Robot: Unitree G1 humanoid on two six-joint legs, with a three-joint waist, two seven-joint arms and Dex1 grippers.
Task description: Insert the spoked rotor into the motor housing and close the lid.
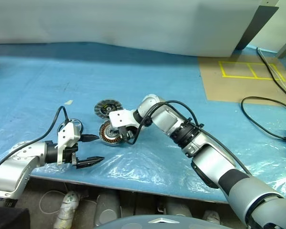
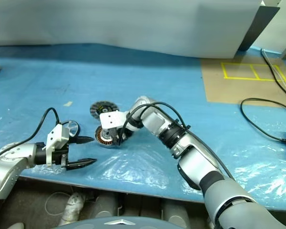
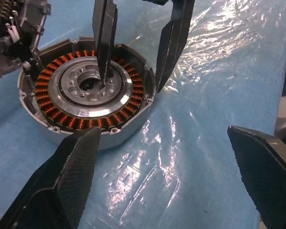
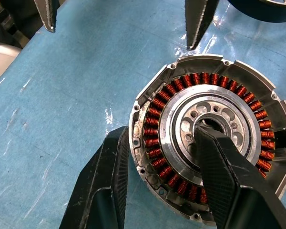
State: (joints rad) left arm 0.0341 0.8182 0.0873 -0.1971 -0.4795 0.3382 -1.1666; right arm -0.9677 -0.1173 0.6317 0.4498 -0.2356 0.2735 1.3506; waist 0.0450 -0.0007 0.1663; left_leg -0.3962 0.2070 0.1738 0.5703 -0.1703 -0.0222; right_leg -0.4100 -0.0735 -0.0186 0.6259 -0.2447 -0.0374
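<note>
The motor housing, a silver cup ringed with copper windings, lies on the blue sheet in the middle. My right gripper is opening at it: one finger sits in the centre bore and the other is outside the rim. Just behind it lies the lid, dark ribbed face up. My left gripper stands open to the left of the housing, apart from it, with nothing between its fingers. A thin ring, apparently the spoked rotor, lies behind the left wrist, partly hidden by it.
A brown board with yellow tape lies at the back right. A black cable loops across the right side. The table's front edge runs close below both grippers. Crinkled clear film covers the blue sheet.
</note>
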